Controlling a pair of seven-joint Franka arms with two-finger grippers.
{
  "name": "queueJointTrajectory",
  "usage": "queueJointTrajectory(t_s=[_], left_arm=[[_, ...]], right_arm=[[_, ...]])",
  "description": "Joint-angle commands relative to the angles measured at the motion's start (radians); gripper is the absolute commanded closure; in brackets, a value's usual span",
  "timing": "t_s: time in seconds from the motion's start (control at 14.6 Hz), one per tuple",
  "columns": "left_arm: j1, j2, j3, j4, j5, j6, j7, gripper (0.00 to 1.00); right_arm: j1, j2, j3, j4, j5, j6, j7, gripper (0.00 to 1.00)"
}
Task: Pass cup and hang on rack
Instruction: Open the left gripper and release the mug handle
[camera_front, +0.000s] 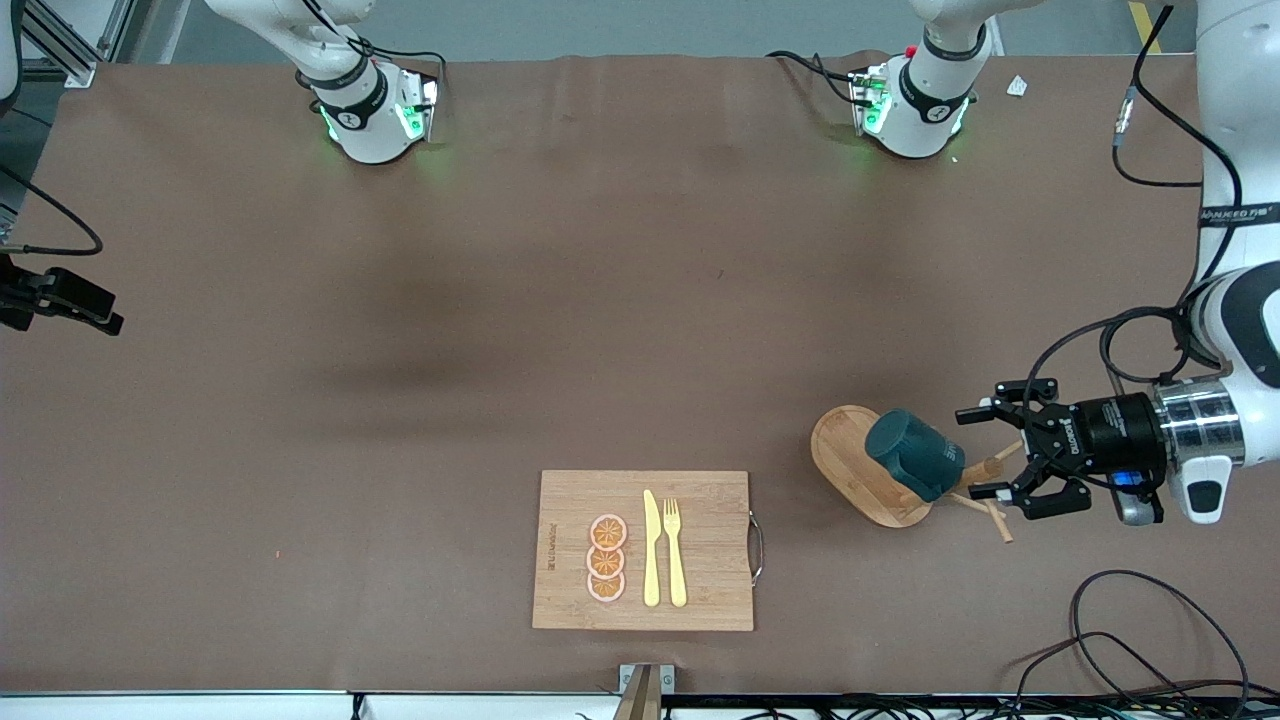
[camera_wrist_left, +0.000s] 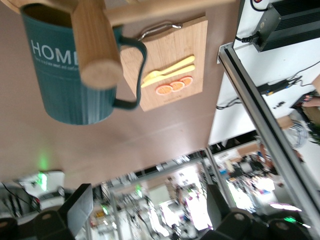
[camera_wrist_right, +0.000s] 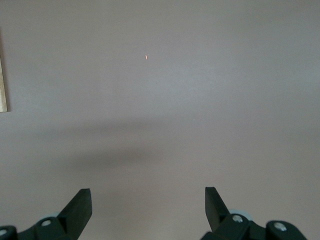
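The cup (camera_front: 917, 453), dark teal with white lettering on its side, hung on the rack (camera_front: 868, 468), its handle (camera_wrist_left: 131, 75) looped over a thin wooden peg beside the thick central post (camera_wrist_left: 96, 45). The rack stood on its oval base toward the left arm's end of the tabletop (camera_front: 400, 350). The left gripper (camera_front: 985, 452) hovered just beside the rack's pegs, turned sideways with its fingers (camera_front: 972, 413) spread apart and holding nothing; the cup sat just ahead of the fingertips, apart from them, with the peg ends lying outside the space between the two fingers. In the left wrist view the cup and post showed close up, and past them lay the cutting board (camera_front: 645, 550) with a yellow knife (camera_front: 651, 548), a yellow fork (camera_front: 675, 551) and three orange slices (camera_front: 606, 558) on it. That board rested near the front edge of the tabletop, well apart from the rack toward the right arm's end. The right gripper (camera_wrist_right: 148, 199) waited above bare brown tabletop, its fingers (camera_wrist_right: 80, 206) held wide apart with nothing between them, and only a sliver of the board's edge showed at the margin of its wrist view.
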Motion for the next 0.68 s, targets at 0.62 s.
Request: queueJointTrajectory(t_s=[0.62], left_arm=[[-0.15, -0.179, -0.154, -0.001, 0.946, -0.003, 0.111, 0.0]], right_arm=[[0.028, -0.027, 0.009, -0.011, 0.009, 0.059, 0.014, 0.0]])
